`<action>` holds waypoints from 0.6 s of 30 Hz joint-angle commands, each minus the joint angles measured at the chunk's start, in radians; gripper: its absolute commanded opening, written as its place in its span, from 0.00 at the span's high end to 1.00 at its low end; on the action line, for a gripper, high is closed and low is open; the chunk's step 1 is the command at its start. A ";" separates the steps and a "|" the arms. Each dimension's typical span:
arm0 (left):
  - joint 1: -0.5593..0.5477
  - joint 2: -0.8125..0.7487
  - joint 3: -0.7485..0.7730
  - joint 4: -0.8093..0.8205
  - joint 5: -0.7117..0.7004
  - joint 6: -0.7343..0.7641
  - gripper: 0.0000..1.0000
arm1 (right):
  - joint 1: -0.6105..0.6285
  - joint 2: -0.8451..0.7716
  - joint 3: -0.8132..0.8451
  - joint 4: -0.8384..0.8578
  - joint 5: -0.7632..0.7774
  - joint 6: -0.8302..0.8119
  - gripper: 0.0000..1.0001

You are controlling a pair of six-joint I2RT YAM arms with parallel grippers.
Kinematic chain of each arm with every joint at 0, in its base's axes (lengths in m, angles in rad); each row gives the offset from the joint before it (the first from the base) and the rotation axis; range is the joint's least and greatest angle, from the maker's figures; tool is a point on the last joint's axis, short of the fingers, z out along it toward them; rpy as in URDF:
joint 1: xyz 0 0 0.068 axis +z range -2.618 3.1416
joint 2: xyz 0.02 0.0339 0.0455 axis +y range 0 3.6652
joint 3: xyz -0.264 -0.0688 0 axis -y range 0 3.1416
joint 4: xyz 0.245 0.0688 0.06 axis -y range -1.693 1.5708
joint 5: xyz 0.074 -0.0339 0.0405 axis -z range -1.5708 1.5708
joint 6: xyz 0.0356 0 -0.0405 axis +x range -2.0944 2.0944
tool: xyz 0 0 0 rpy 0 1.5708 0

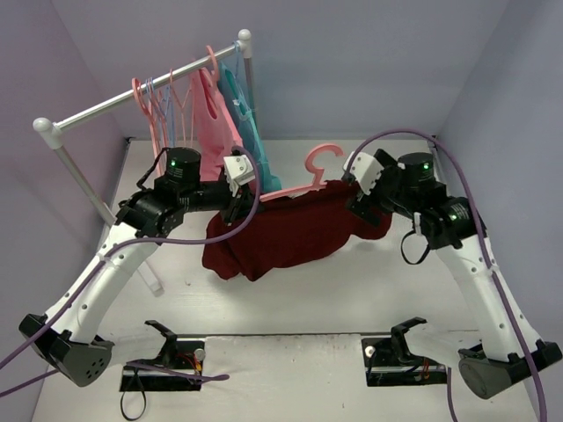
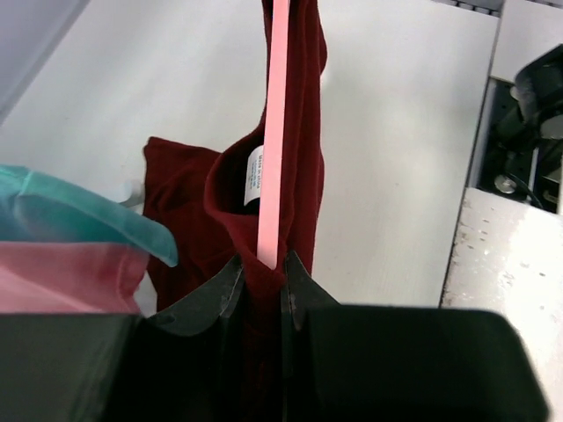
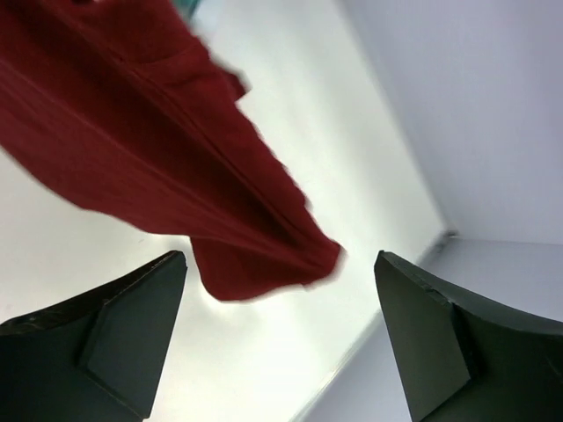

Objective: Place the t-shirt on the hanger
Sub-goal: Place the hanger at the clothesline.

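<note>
My left claw (image 2: 262, 272) pinches hanger (image 2: 274, 132) and shirt (image 2: 303, 158), right claw (image 3: 281, 334) gapes empty (sleeve unsupported), so the shirt may slide off that end.

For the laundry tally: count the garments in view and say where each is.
3. The maroon t-shirt droops over the middle of the table. The pink garment and the teal garment hang side by side on the rack. Others may be hidden behind them.

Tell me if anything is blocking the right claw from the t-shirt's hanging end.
Nothing visible does. The right claw stands open, and the loose end of the t-shirt hangs just ahead of its fingers, with only the table behind it.
</note>
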 commanded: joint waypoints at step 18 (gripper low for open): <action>0.003 0.063 0.745 0.007 -0.103 -0.175 1.00 | -0.001 0.090 0.598 0.291 0.157 0.057 0.07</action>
